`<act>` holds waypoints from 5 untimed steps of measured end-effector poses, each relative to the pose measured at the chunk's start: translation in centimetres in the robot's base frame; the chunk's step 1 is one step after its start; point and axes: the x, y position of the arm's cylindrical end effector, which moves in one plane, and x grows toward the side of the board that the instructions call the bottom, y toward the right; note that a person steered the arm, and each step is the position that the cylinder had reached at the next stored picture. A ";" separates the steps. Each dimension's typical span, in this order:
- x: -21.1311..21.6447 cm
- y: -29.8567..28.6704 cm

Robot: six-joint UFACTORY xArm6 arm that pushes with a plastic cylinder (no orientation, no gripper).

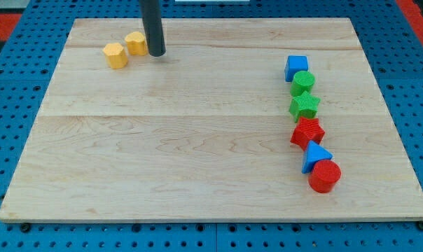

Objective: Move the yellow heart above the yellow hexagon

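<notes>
Where it meets the table (197,175), my tip (156,53) touches the right side of the yellow heart (135,43); this rod has no pincer to open or close. The yellow hexagon (115,54) sits just beside the heart, lower-left. Other blocks line the view's right.

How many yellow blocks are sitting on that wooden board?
2. The yellow hexagon block lies near the view's top left; the yellow heart block sits just to its upper right, beside my tip. The rod might hide a sliver, but no third shows.
</notes>
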 end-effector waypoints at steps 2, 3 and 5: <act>-3.4 -1.3; -3.1 -2.7; -2.9 -3.5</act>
